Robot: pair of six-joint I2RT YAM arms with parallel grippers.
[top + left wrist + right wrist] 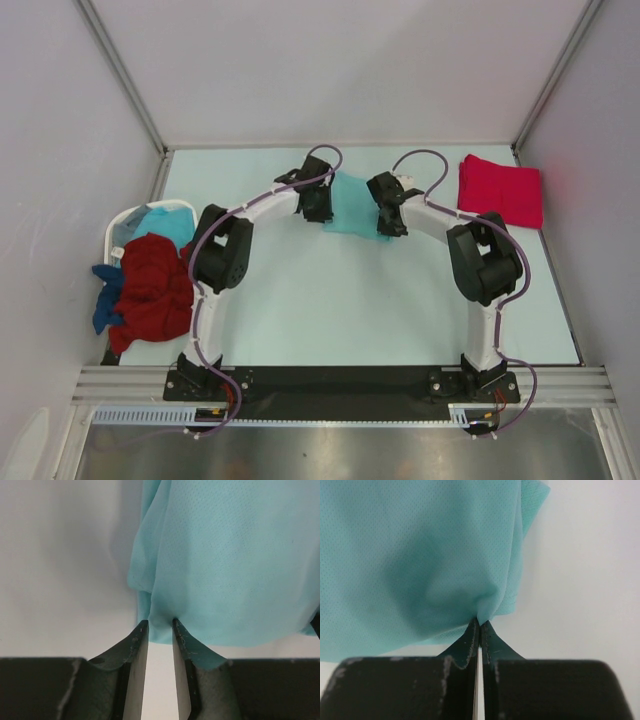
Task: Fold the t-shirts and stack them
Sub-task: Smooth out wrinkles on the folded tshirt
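Twin builds from above: white tubular links and bulky black joint housings on the left arm (222, 252) and right arm (486, 262), thin purple cables (420, 153) looping loosely alongside each. Up close on the left gripper (160, 624) and right gripper (480, 622): dark wedge-shaped fingers (136, 647) tapering to narrow tips, edges flecked with pale scuffs, boxy black bodies behind.

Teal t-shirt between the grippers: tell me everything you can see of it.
The light teal t-shirt is thin, finely dotted knit, bunched in soft folds toward the far side of the table. The right gripper is shut, pinching one edge. The left gripper has its jaws apart, the opposite edge at their tips. No collar or sleeves can be made out.
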